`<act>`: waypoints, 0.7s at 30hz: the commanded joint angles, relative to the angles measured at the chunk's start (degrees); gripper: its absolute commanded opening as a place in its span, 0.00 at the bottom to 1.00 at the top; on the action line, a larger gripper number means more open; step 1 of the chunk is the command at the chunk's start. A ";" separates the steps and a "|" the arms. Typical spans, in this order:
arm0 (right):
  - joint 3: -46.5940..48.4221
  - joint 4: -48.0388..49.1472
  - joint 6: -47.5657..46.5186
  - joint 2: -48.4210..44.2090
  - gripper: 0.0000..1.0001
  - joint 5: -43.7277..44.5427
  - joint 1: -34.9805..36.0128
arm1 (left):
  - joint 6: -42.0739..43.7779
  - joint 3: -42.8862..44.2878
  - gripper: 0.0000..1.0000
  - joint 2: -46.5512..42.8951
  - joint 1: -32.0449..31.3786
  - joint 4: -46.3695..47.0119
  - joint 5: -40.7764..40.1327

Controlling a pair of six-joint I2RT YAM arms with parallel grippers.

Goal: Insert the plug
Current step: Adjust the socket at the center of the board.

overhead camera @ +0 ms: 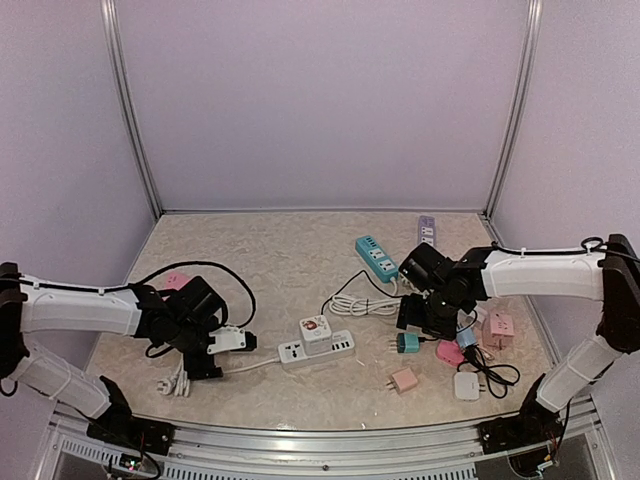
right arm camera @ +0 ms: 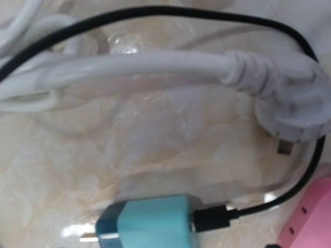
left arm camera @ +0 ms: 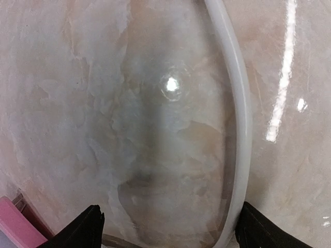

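Plug, white and round-bodied on a thick white cord, lies flat on the tabletop directly under my right wrist camera, one metal prong showing at its lower edge. A thin black cable loops around it and runs into a teal charger just below, and a pink block cuts into the lower right corner, so that side is tight. From overhead, my right gripper hangs over that spot. Its fingers do not show in its own camera, but as best I can judge the jaws stand wide with nothing between them. The white power strip sits mid-table near the front, carrying a cube adapter, apart from the plug. My left gripper is low over the table, its fingertips at the frame's bottom corners, spread wide and holding nothing. A white cable passes just inside the right-hand finger. Bare tabletop stretches toward the back wall. The front rail runs near a pink adapter.
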 commanded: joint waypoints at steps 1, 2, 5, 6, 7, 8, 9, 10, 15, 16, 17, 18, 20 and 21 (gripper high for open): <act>1.38 -0.45 -2.04 0.35 0.79 -0.16 -0.45 | 0.95 -1.27 0.84 2.52 3.21 5.93 -3.51; 1.52 -0.65 -2.81 0.34 0.78 -0.67 -0.46 | 0.80 -0.84 0.83 3.04 4.63 6.50 -3.90; 2.47 -2.53 -3.90 0.77 0.76 -2.33 -0.39 | 0.10 0.94 0.81 4.79 9.10 7.50 -4.19; 2.59 -2.94 -4.03 0.76 0.75 -2.81 -0.37 | 0.07 1.55 0.80 5.18 9.95 7.13 -3.55; 2.54 -3.18 -4.05 0.64 0.75 -3.26 -0.37 | 0.19 1.98 0.80 5.33 10.35 6.49 -2.59; 2.48 -3.33 -4.05 0.49 0.74 -3.60 -0.32 | 0.50 2.23 0.81 5.30 10.44 5.78 -1.38; 2.39 -3.49 -3.93 0.30 0.73 -3.98 -0.29 | 0.80 2.21 0.81 5.01 10.45 5.04 -0.14; 2.34 -3.66 -3.84 0.05 0.73 -4.18 -0.22 | 1.11 2.07 0.81 4.48 10.38 4.43 0.99; 2.79 -4.75 -3.78 -0.33 0.72 -3.65 0.06 | 1.43 1.21 0.82 2.82 10.45 4.04 1.10; 3.00 -4.77 -3.86 0.00 0.72 -3.49 0.03 | 1.47 1.16 0.82 2.81 10.60 4.17 0.60; 3.31 -4.83 -4.02 0.26 0.72 -3.50 0.07 | 1.46 1.25 0.82 2.81 10.69 4.29 0.34; 3.63 -4.79 -4.28 0.64 0.72 -3.64 0.09 | 1.47 1.33 0.82 2.76 10.84 4.24 0.30; 4.48 -4.91 -4.88 1.31 0.72 -4.07 0.15 | 1.47 1.74 0.82 2.57 10.90 3.58 0.56; 4.91 -5.06 -5.25 1.53 0.71 -4.09 0.28 | 1.47 1.92 0.82 2.31 10.90 3.08 0.73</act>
